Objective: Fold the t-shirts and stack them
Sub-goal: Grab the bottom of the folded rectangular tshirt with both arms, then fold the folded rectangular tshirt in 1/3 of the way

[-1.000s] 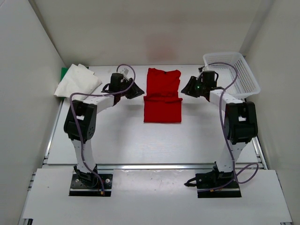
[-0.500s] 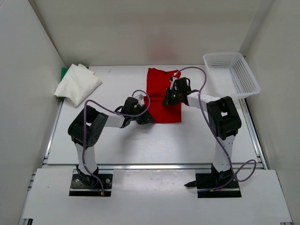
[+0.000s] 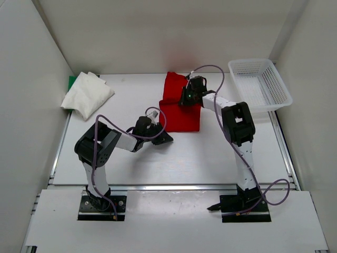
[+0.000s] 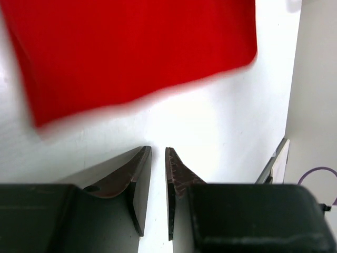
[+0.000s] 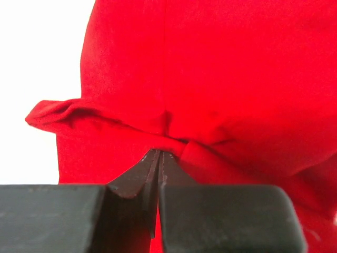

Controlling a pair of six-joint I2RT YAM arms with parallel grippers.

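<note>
Across the middle of the white table [image 3: 210, 153], toward its far side, the red t-shirt [image 3: 181, 117] lies partly folded, its near part flat and squarish, its far part narrower and rumpled. The right arm [image 3: 235, 120] reaches in from the basket side and bends down over the shirt's far half. Its jaws are pressed fully together on a raised pucker of red cloth, with creases running out from the tips to either side. The left arm [image 3: 100, 143] stretches low over the table toward the shirt's near left corner. Its jaws stand only a narrow slit apart with nothing between them, poised over bare table just short of the red hem and not touching the cloth. Well apart, at the far left corner, the off-white t-shirt [image 3: 87, 96] rests as a soft, tilted bundle on top of the green t-shirt [image 3: 72, 81], of which only a small edge shows beside the wall. A white mesh basket [image 3: 261, 84] sits at the far right corner, apart from the red shirt
</note>
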